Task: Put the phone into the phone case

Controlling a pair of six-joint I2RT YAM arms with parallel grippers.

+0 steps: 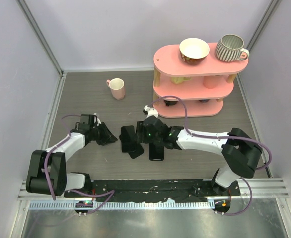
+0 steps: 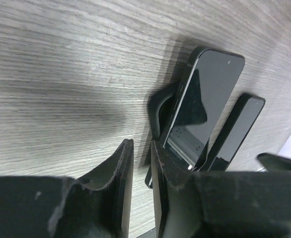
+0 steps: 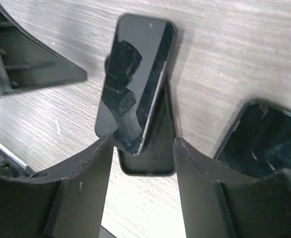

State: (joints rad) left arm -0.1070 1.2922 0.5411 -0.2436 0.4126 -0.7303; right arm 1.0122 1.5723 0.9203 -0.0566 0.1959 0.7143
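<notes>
The phone [image 3: 135, 82], a glossy black slab, lies askew across the matte black phone case [image 3: 155, 148], one end on it and not seated in it. In the top view the phone [image 1: 127, 136] and the case [image 1: 135, 150] overlap at mid-table. My right gripper [image 3: 143, 141] is open and empty, its jaws standing either side of the case's near end; in the top view it [image 1: 141, 134] is just right of the pair. My left gripper [image 2: 142, 146] is nearly shut with a thin gap and holds nothing, just left of the phone [image 2: 205, 109] in the top view [image 1: 111, 136].
A second glossy black phone [image 1: 156, 151] lies right of the case, under my right wrist, and shows in the right wrist view [image 3: 264, 144]. A pink cup [image 1: 117, 88] stands at the back. A pink tiered shelf [image 1: 160, 57] with a bowl and mug stands back right.
</notes>
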